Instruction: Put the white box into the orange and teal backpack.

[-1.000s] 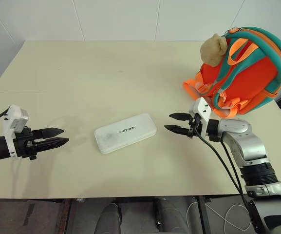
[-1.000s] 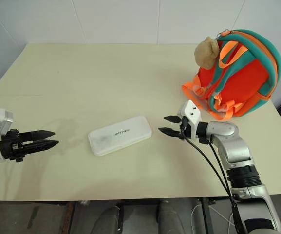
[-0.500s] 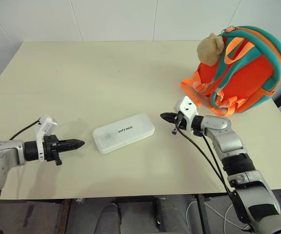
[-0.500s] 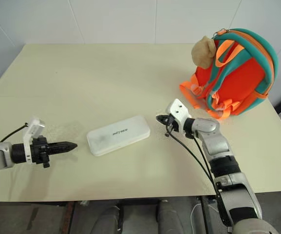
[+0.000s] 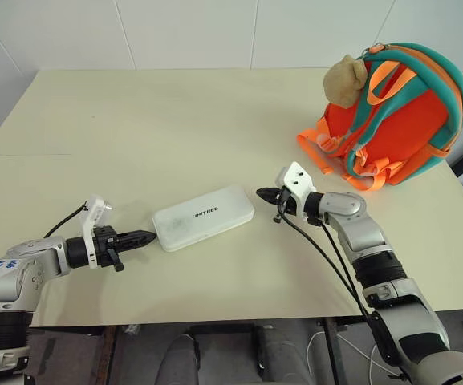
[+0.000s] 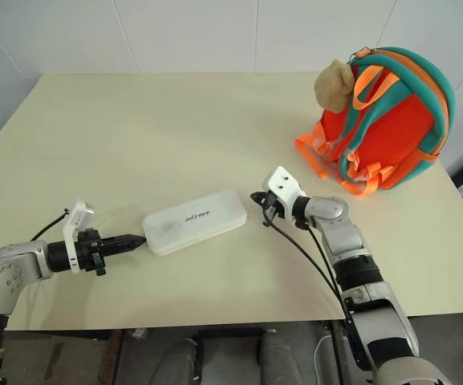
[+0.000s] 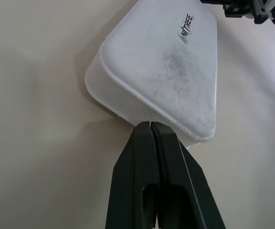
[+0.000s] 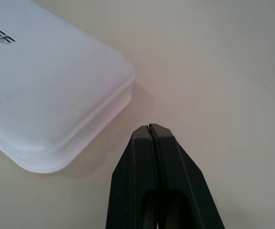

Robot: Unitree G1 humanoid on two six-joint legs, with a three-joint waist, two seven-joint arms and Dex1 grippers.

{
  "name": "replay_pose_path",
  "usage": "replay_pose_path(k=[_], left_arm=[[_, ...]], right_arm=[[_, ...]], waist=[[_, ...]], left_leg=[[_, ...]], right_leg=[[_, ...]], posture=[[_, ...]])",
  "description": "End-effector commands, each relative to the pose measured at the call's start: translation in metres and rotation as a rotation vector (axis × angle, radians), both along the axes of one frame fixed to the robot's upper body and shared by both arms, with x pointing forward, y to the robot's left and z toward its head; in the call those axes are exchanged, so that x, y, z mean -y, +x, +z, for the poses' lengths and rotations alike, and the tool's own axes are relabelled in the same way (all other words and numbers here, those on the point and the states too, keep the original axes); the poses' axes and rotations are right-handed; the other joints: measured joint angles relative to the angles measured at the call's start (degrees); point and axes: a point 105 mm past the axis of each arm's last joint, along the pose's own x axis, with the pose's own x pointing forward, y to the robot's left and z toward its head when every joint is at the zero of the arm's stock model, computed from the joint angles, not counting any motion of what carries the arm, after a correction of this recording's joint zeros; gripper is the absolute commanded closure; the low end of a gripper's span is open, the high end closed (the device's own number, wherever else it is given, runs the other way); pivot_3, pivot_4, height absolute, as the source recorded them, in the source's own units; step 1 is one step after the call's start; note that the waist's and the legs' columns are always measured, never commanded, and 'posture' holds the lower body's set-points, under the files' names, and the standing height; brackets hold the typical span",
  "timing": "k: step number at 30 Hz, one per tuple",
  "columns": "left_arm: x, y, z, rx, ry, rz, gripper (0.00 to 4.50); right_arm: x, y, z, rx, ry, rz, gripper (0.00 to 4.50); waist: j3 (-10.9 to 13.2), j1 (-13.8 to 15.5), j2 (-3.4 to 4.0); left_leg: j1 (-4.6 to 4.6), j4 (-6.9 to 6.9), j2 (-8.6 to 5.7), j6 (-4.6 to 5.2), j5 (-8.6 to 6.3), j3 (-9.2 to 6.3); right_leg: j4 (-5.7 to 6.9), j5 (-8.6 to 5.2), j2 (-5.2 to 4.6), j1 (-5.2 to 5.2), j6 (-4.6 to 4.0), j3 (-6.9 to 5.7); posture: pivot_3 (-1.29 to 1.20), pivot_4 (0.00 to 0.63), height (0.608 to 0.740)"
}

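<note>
Grippers nearer white box (image 5: pixel 204 218), outside backpack (image 5: pixel 400 116)

Both arms low, jaws closed

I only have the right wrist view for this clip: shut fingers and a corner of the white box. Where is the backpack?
Observer: The backpack stands on the table's far right part, beyond the right tool, well apart from the white box.
Operator: What is the other arm doing?
Observer: The left tool is shut too, its tip at the box's opposite short end; the left wrist view shows it at the box's side wall.
Operator: So is the box lifted?
Observer: No, it lies flat on the table between the two tools.
</note>
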Motion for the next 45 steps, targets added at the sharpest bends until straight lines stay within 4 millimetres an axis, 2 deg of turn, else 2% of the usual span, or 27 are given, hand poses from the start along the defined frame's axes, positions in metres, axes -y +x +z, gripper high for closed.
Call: replay_pose_path(k=[1, 7, 14, 18, 24, 29, 31, 37, 45], left_arm=[[0.0, 0.002, 0.003, 0.031, 0.008, -0.005, 4.47], [0.009, 0.009, 0.002, 0.047, 0.006, -0.034, 4.47], [0.018, 0.012, 0.005, 0.058, -0.003, -0.075, 4.47], [0.019, 0.01, 0.004, 0.054, -0.002, -0.083, 4.47], [0.019, 0.009, 0.003, 0.051, 0.002, -0.088, 4.47], [0.021, 0.009, 0.002, 0.059, -0.006, -0.087, 4.47], [0.021, 0.009, 0.002, 0.063, -0.01, -0.088, 4.47], [0.022, 0.012, 0.002, 0.072, -0.011, -0.08, 4.47], [0.023, 0.012, 0.003, 0.08, -0.015, -0.08, 4.47]], right_arm=[[-0.015, -0.016, 0.01, -0.002, 0.037, 0.107, 4.47], [-0.022, -0.034, 0.004, -0.06, 0.02, 0.197, 4.47], [-0.023, -0.036, 0.011, -0.038, 0.022, 0.196, 4.47], [-0.016, -0.031, 0.015, -0.004, 0.014, 0.159, 4.47], [0.005, -0.02, 0.028, 0.053, 0.016, 0.056, 4.47], [0.027, 0.0, 0.02, 0.07, -0.032, -0.077, 4.47], [0.029, 0.003, 0.016, 0.064, -0.041, -0.093, 4.47], [0.015, 0.0, -0.005, 0.023, -0.069, -0.052, 4.47], [0.001, -0.019, -0.004, -0.014, -0.06, 0.063, 4.47]], waist=[[0.0, 0.04, 0.0], [-0.01, 0.1, -0.02], [-0.01, 0.16, -0.02], [-0.01, 0.1, -0.02], [-0.01, 0.17, -0.02], [-0.01, 0.08, -0.02], [-0.01, 0.1, -0.02], [-0.01, -0.03, -0.02], [-0.01, 0.1, -0.02]], left_leg=[[0.0, 0.02, 0.0, 0.0, 0.0, 0.0], [0.0, 0.11, -0.01, 0.0, 0.0, -0.01], [-0.02, 0.22, -0.02, 0.0, 0.0, -0.01], [-0.02, 0.22, -0.02, 0.0, 0.0, -0.01], [-0.02, 0.22, -0.02, 0.0, 0.0, -0.01], [-0.01, 0.22, -0.02, 0.0, 0.0, -0.01], [-0.01, 0.22, -0.02, 0.0, 0.0, -0.01], [-0.02, 0.17, -0.02, 0.0, 0.0, -0.01], [-0.02, 0.18, -0.03, 0.0, 0.0, -0.01]], right_leg=[[0.01, 0.0, 0.0, 0.0, 0.0, 0.0], [0.07, 0.0, 0.0, 0.02, 0.0, 0.0], [0.08, 0.01, -0.01, 0.04, 0.02, 0.01], [0.08, 0.01, 0.0, 0.03, 0.02, 0.01], [0.07, 0.01, -0.01, 0.03, 0.02, 0.02], [0.07, 0.01, -0.01, 0.03, 0.02, 0.03], [0.07, 0.01, -0.01, 0.03, 0.02, 0.03], [0.05, 0.01, 0.0, 0.02, 0.02, 0.04], [0.04, 0.01, 0.0, 0.02, 0.02, 0.04]], posture=[[0.0, 0.15, 0.74], [0.0, 0.15, 0.74], [0.0, 0.15, 0.74], [0.0, 0.15, 0.74], [0.0, 0.15, 0.74], [0.0, 0.15, 0.74], [0.0, 0.15, 0.74], [0.0, 0.15, 0.74], [0.0, 0.15, 0.74]])
